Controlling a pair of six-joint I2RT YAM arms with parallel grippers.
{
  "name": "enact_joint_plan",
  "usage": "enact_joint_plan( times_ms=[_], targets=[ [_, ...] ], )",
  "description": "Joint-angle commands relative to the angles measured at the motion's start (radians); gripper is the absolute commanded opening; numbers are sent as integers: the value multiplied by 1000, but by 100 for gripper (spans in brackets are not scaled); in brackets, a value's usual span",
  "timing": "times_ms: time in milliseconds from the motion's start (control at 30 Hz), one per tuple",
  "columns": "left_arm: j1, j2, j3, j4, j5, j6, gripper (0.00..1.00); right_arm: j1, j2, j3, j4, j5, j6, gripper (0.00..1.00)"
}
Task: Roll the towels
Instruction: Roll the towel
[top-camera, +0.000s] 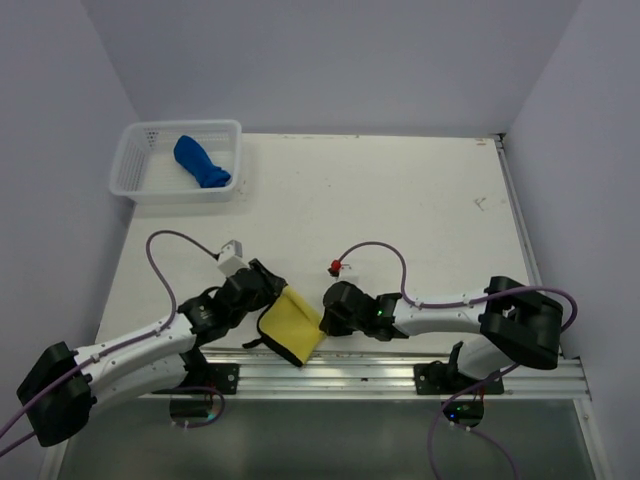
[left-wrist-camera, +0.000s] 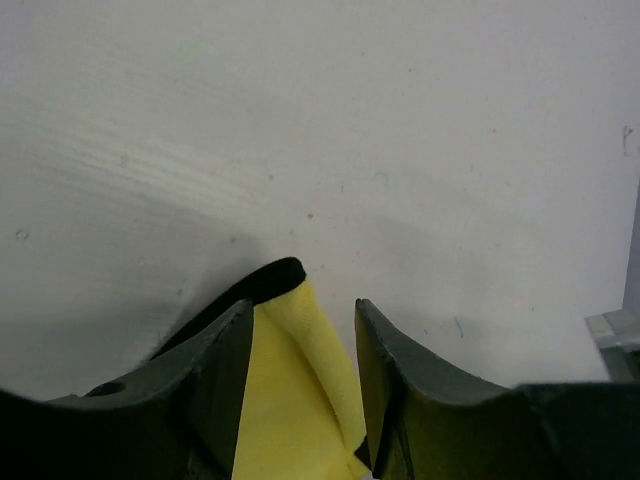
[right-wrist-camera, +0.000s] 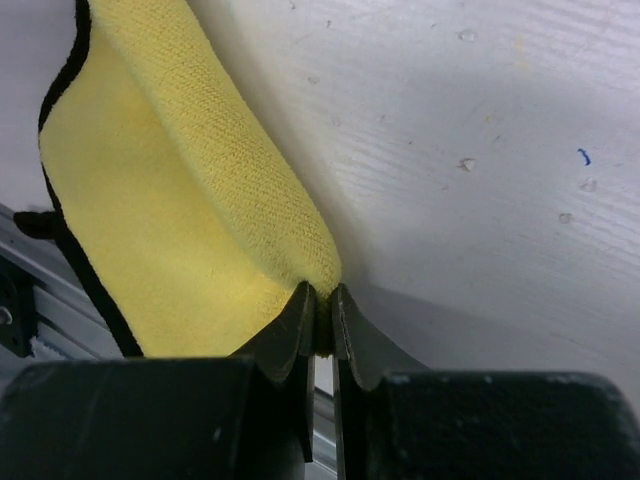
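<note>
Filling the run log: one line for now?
left pincer open around yellow towel; right pincer shut on yellow towel; blue towel in basket

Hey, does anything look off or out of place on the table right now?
The yellow towel lies askew at the table's near edge, half folded, with one corner reaching the metal rail. Nothing looks spilled or damaged.

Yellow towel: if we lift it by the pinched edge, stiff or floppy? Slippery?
Likely floppy: the yellow towel curls into a soft fold where the right hand pinches it, so it'd probably drape if lifted. Looks thin, so probably light. Fuzzy weave should grip rather than slip; pushed, it'd likely bunch.
</note>
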Motion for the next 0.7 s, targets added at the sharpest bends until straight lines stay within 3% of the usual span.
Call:
enact_joint_plan(
  times_ms=[0,133,400,667],
  targets=[
    [10,9,169,-116,-111,138,49,-3,-18,18,-28,138,-13,0],
    [26,49,264,-139,-94,191,50,-3,-29,28,-20,226,11,0],
    [98,236,315,-7,131,229,51,0,15,72,-37,416,108,0],
    [96,347,296,321,264,287,56,6,135,129,-11,400,148,0]
  ],
)
